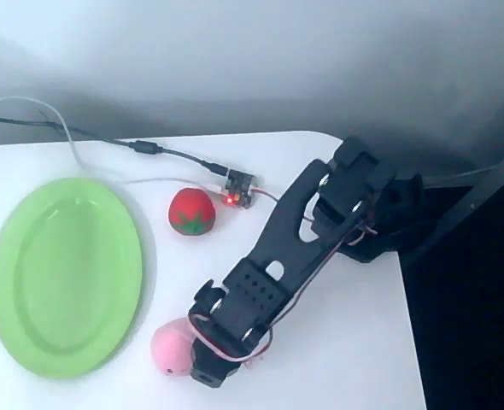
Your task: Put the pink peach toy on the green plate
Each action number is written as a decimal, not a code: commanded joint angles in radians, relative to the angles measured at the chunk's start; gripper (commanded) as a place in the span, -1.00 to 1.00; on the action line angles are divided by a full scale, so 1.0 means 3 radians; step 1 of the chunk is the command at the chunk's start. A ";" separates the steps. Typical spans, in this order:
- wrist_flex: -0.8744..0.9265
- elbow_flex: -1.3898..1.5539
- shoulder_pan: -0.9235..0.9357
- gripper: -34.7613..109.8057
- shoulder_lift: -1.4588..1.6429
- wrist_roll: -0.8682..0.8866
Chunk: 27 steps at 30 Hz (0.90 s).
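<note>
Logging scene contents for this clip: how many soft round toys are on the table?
2. The round red toy with a green leaf mark lies beside the circuit board; the round pink peach toy sits at the arm's pincer.

matte black arm (295, 248), red-white cables (235, 352)

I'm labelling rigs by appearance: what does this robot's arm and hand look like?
The arm is all black plastic, built of blocky angular segments, with a grid of small holes on one link and round silver screws at the joints. Thin red and white wires loop along it. The hand is black too, at the arm's lower end.
</note>
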 commanded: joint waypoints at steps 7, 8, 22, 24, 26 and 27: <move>-0.0286 0.0266 -0.0026 0.17 0.0828 0.0138; -0.0348 0.0276 -0.0015 0.16 0.0844 0.0133; -0.0455 -0.0174 0.0312 -0.01 0.0174 -0.0399; -0.0450 -0.0164 0.0332 -0.14 0.0123 -0.0527; -0.0440 -0.0138 0.0343 -0.34 0.0092 -0.0634; -0.0440 -0.0123 0.0343 -0.50 0.0082 -0.0619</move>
